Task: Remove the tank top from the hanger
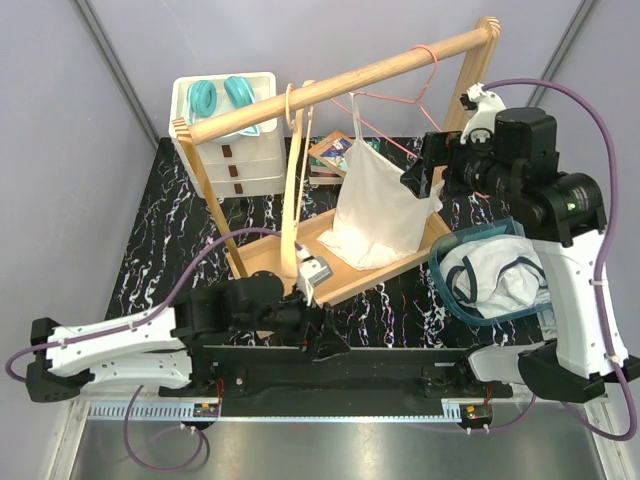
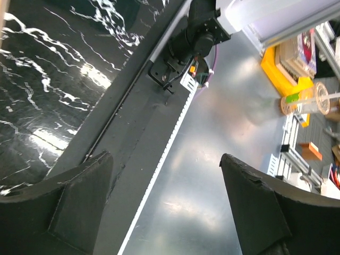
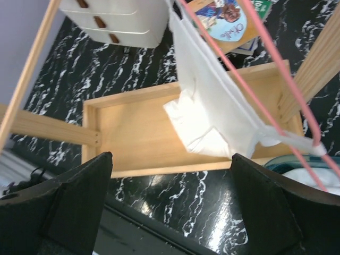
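A white tank top (image 1: 375,215) hangs from a pink wire hanger (image 1: 400,100) hooked over the wooden rail, and its hem rests on the rack's base tray. In the right wrist view the tank top (image 3: 212,111) drapes under the pink hanger (image 3: 255,90), with one strap still over the hanger's end. My right gripper (image 1: 418,180) is raised just right of the cloth; it (image 3: 171,155) is open and holds nothing. My left gripper (image 1: 325,342) hovers just in front of the rack's base tray, away from the garment. In its own view the left gripper (image 2: 166,155) is open over bare metal.
The wooden rack (image 1: 340,85) with its base tray (image 1: 280,255) stands mid-table. A white drawer unit (image 1: 235,150) with teal items sits back left. A picture book (image 1: 335,150) lies behind the rack. A teal basket (image 1: 440,270) with white clothes is at the right.
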Tool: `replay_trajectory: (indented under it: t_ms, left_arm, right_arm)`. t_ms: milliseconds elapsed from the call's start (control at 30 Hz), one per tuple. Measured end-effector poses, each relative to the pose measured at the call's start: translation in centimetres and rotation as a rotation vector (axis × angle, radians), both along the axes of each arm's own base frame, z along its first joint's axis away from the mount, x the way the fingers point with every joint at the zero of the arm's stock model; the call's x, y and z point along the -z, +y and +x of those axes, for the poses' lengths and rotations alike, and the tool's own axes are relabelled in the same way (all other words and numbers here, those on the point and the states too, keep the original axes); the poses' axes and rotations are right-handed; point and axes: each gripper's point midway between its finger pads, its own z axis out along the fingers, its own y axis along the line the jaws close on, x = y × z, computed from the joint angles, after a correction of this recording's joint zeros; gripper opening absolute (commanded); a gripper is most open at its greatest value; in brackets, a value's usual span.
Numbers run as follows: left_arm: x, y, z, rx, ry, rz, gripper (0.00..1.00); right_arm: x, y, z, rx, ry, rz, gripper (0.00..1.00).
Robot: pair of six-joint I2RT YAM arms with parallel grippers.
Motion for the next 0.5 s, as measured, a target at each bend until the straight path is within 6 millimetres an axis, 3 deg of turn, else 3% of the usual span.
replay_trajectory:
  t_ms: [133,367,500]
  left_arm:
    - [0.8,-2.0,0.0,0.037,0.017,0.038,0.81]
    - [0.1,-6.1,0.2,0.107,0.016,0.050,0.79]
    - [-0.6,-9.0,0.4,0.160,0.002,0.049,0.79]
  right_arm:
    - [-1.6,0.3,-2.9,-0.051,0.022,0.049,1.00]
    - [-7.6,1.4,-7.5,-0.193,-0.076,0.167,1.00]
    - [-8.1,3.7,-10.0,-0.340,-0.058,0.200,1.00]
